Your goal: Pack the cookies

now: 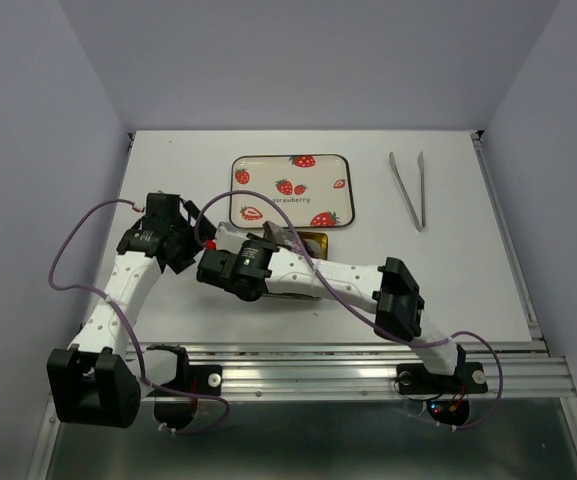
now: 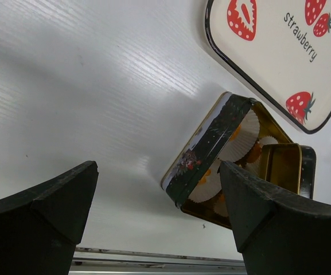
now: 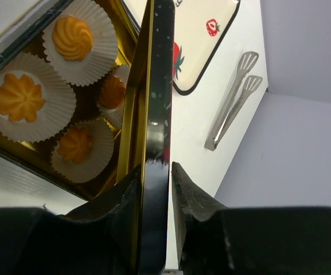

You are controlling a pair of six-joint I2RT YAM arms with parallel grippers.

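Right gripper [image 3: 156, 172]: jaws pressed in on the lid [image 3: 158, 114], pinching it by its rim. The lid stands on edge, black outside and gold inside, over the left side of the open tin [image 2: 202, 149]. Whether the lid's lower edge touches the tin cannot be told from these views.

Left gripper [image 2: 158, 172]: jaws spread wide and holding nothing. It hangs over bare table [image 1: 468, 270] to the left of the tin, apart from it.

The cookies [image 3: 73, 37]: four, orange-yellow, all inside the tin, each seated in its own white paper cup [image 3: 99, 23]. The cups are packed close together and touch.

The tin lies flat on the table just in front of the strawberry tray [image 1: 268, 172], largely hidden under the right arm in the top view.

Metal tongs [image 1: 418, 215] lie on the table to the right of the tray, well apart from both grippers.
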